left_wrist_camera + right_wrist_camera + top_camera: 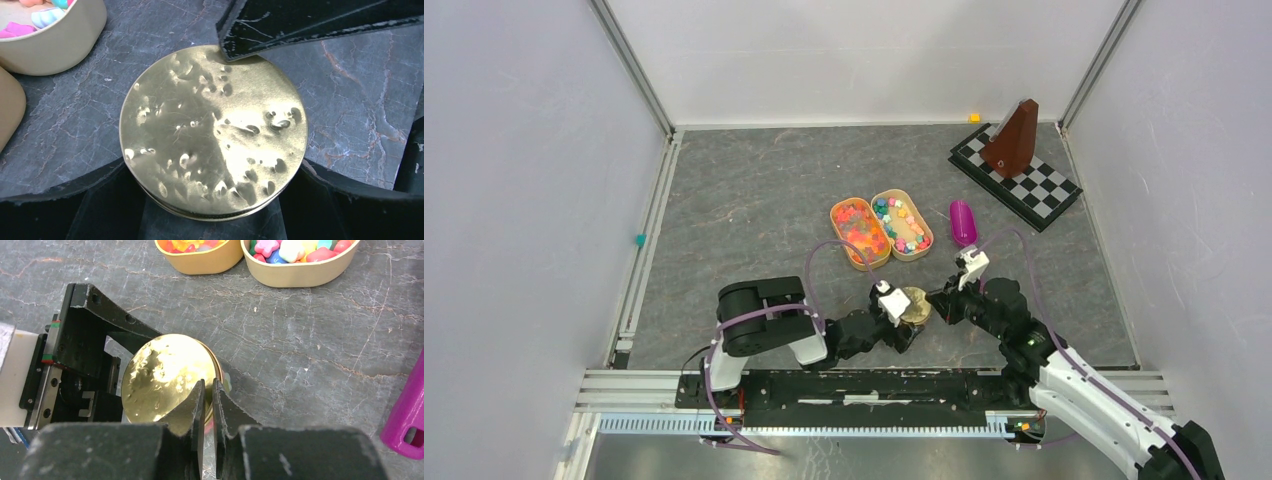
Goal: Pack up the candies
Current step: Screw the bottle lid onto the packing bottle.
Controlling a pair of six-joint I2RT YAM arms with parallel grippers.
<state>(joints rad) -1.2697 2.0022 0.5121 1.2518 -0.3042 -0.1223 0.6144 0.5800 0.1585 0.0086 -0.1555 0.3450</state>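
candies [901, 222] fill two oval trays [832, 215] mid-table [754, 190]; toward the near edge, left gripper [907, 321] clasps the round hammered-brass tin [212, 130], right gripper [209, 401] pinches its rim.

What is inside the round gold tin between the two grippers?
Only bits of pink and green candy are visible at the side: the hammered gold lid sits on the tin and covers its whole opening. How full it is cannot be told.
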